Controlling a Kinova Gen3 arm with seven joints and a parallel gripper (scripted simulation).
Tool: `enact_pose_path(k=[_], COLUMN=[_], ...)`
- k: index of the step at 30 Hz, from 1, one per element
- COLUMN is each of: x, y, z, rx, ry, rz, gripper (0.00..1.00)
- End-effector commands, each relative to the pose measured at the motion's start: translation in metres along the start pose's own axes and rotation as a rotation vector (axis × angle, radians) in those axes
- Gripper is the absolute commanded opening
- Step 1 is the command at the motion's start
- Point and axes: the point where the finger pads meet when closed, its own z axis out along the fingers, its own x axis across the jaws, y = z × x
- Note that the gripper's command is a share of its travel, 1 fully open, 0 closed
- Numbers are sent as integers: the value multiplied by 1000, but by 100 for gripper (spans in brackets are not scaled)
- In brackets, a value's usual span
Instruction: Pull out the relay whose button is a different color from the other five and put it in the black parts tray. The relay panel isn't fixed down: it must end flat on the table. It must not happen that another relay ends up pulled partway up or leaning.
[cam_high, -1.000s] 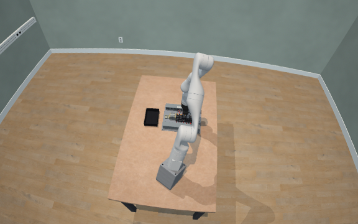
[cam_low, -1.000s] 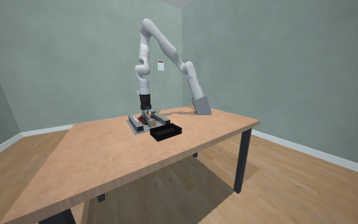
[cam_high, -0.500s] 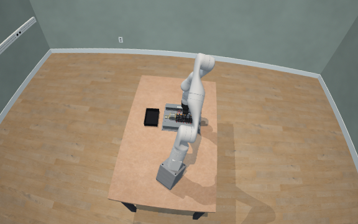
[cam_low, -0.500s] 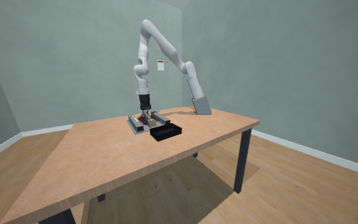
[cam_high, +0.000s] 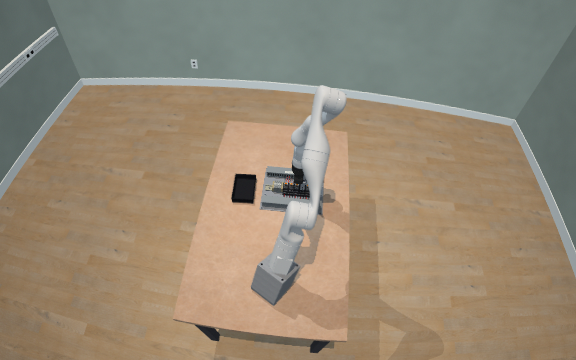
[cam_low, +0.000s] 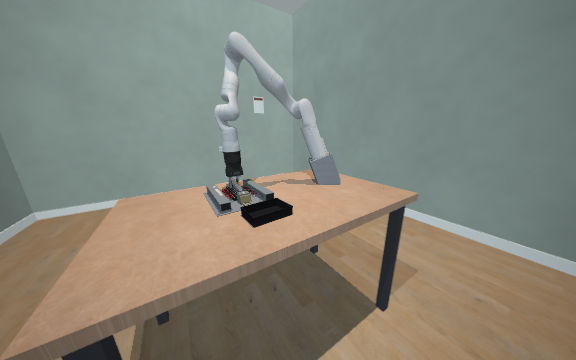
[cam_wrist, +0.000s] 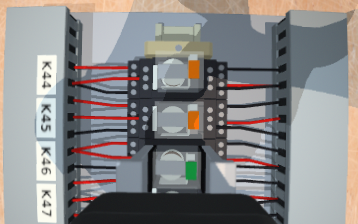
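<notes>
My gripper (cam_high: 298, 184) (cam_low: 235, 184) (cam_wrist: 177, 161) points down over the relay row. Its fingers are shut on the relay with the green button (cam_wrist: 191, 171), one on each side. This relay lies in line with the row beside label K46; whether it is raised from its socket cannot be told. Two relays with orange buttons, at K44 (cam_wrist: 193, 69) and K45 (cam_wrist: 193, 120), sit in their sockets. The other relays are hidden under the gripper body in the wrist view. The grey relay panel (cam_wrist: 115, 35) appears flat on the table. The black parts tray (cam_high: 244, 202) (cam_low: 272, 217) looks empty.
Grey slotted wire ducts, left (cam_wrist: 30, 150) and right (cam_wrist: 320, 150) in the wrist view, stand along both sides of the row, with red and black wires running to the sockets. A beige end block (cam_wrist: 178, 48) closes the row. The tray stands close beside the panel.
</notes>
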Motion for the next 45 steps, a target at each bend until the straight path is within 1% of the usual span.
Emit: enact_pose_path(k=[1,11,21,38,45], x=[-1,-1,0,0,0], y=[-1,-1,-1,-1,-1], z=[-1,-1,-1,-1,-1], rx=[2,2,3,2,3], ry=[-18,-26,-49,-59,-57], rz=[-1,-2,-3,-2,-2], gripper=[0,0,0,0,0])
